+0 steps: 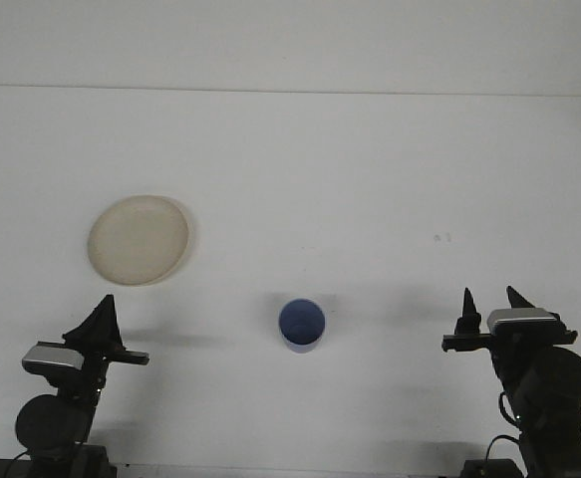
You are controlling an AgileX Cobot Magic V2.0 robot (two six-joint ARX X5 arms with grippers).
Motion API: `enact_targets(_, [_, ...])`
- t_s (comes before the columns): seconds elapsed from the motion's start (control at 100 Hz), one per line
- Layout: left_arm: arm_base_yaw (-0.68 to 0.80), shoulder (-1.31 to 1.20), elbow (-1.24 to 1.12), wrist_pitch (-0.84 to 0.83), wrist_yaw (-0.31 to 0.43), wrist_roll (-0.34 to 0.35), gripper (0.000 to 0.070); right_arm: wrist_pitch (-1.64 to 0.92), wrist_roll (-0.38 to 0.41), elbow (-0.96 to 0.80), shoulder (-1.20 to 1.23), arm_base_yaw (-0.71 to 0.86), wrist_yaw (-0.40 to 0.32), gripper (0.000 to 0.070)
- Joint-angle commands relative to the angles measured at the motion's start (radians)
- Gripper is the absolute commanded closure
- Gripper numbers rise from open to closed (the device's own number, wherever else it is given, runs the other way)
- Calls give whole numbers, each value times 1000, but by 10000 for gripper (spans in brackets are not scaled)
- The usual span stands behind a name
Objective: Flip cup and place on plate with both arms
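Only 1 high front view looks steeply down and forward over the white table [370, 179], from afar.

My counter [370, 159] is plain white. Cream plate [139, 239] sits toward its left edge; blue cup [301, 325] stands mouth-up near the front edge, centre, well apart.

Black arms, pointed black jaws, silver wrist blocks [520, 319].
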Motion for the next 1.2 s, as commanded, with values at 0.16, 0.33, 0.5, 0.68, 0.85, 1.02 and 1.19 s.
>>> enact_targets(0.16, [0, 87, 239, -200, 2, -23, 688, 9, 11, 12, 3, 2, 0, 255])
enact_targets(0.33, [0, 266, 463, -425, 2, -19, 688, 9, 15, 12, 3, 2, 0, 255])
enact_targets(0.5, [0, 479, 674, -644, 2, 11, 688, 9, 26, 12, 3, 2, 0, 255])
enact_targets(0.68, [-1, 658, 802, -788, 3, 20, 688, 9, 26, 12, 3, 2, 0, 255])
enact_targets(0.85, [-3, 769, 840, -882, 7, 64, 688, 9, 26, 12, 3, 2, 0, 255])
enact_targets(1.02, [-3, 796, 840, -887, 7, 64, 688, 10, 25, 12, 3, 2, 0, 255])
enact_targets(1.19, [-3, 789, 840, -857, 7, 61, 684, 10, 25, 12, 3, 2, 0, 255])
